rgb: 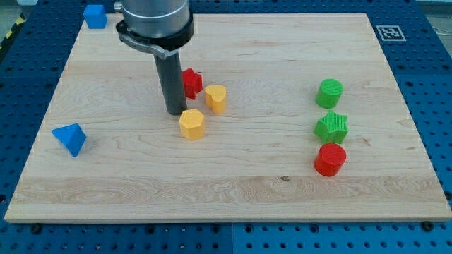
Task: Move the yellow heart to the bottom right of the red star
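Note:
The yellow heart [216,98] sits just right of and slightly below the red star [191,82], close to it. My tip [175,112] rests on the board left of the heart, below-left of the red star and just above-left of a yellow hexagon [191,123]. The rod hides part of the red star's left side.
A green cylinder [330,92], a green star [331,127] and a red cylinder [330,159] stand in a column at the view's right. A blue triangle [70,138] lies at the left, a blue block [95,15] at the top left corner. The wooden board [233,190] ends near each.

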Robot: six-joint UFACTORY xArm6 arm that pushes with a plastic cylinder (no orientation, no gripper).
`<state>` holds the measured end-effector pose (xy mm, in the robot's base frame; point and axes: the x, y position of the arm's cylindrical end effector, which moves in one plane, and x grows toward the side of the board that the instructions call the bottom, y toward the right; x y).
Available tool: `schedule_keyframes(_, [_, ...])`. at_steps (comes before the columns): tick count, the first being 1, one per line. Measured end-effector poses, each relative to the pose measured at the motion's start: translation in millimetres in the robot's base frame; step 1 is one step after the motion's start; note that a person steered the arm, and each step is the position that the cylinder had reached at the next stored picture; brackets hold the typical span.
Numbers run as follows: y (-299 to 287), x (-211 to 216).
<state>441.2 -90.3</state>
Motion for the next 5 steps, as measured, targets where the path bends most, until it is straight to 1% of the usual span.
schedule_keyframes(2, [-6.5,-39.1])
schedule_keyframes(4, [-1.9,-40.9])
schedule_keyframes(5, [6.3,-26.2])
